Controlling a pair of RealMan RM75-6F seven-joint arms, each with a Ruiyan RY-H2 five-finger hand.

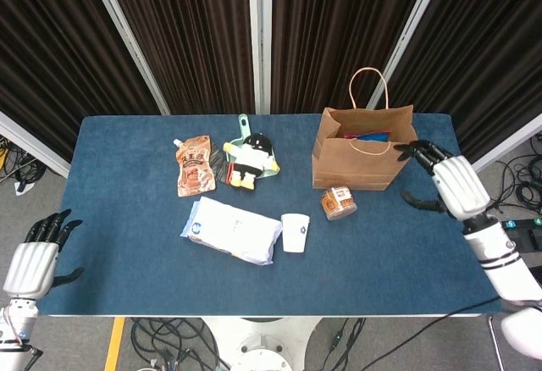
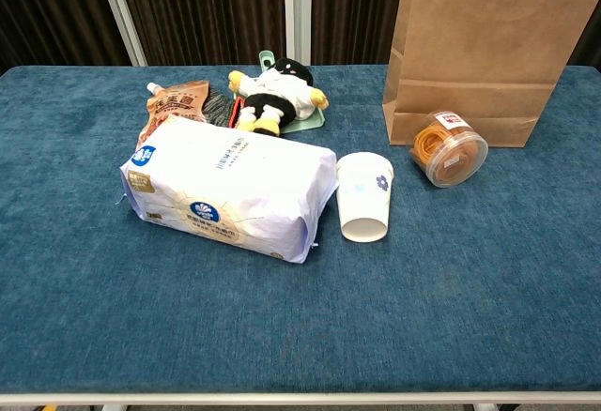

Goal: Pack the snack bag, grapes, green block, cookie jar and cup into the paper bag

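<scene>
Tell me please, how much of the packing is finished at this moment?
The paper bag already holds some items. Both robot hands, left and right, hold nothing. The cookie jar and cup still wait on the table.

a robot test lab or studio: a blue-covered table [image 1: 127, 252] fills the middle of the frame, dark pleated curtains [image 1: 195, 32] with pale metal posts [image 1: 261, 32] run along the top, loose cables [image 1: 169, 337] trail on the grey floor below.
</scene>
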